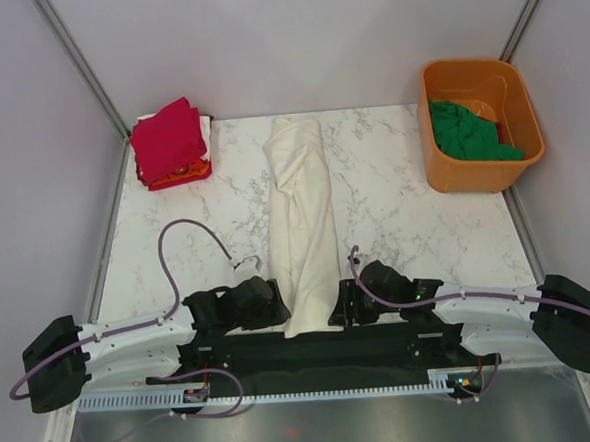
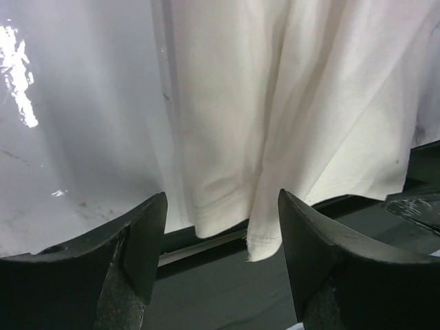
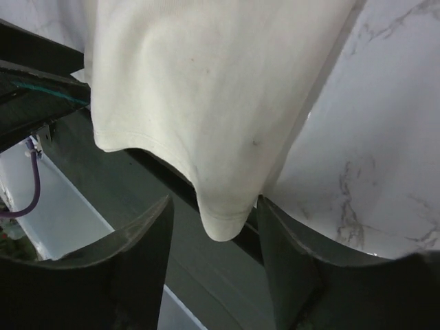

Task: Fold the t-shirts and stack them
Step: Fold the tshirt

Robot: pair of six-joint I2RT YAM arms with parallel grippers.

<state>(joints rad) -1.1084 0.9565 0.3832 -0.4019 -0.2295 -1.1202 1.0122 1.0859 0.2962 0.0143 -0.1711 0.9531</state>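
Note:
The cream-white t-shirt [image 1: 299, 211] lies as a long narrow strip down the middle of the marble table [image 1: 416, 234], and its near hem hangs over the front edge. My left gripper [image 1: 278, 307] is at the hem's left side. Its jaws are open in the left wrist view, with a hem corner [image 2: 265, 237] hanging between them, untouched by my left gripper [image 2: 221, 206]. My right gripper [image 1: 338, 306] is at the right side, open, and a rounded hem lobe [image 3: 223, 220] sits between the jaws of my right gripper [image 3: 214, 206]. A crimson red shirt [image 1: 167, 137] rests folded on an orange-red one [image 1: 190, 171] at the back left.
An orange plastic tub [image 1: 442, 172] at the back right holds a dark green shirt [image 1: 465, 132]. The black base bar [image 1: 313, 355] runs under the hanging hem. A purple cable [image 1: 180, 228] loops over the table left of the cream shirt. Grey walls close in both sides.

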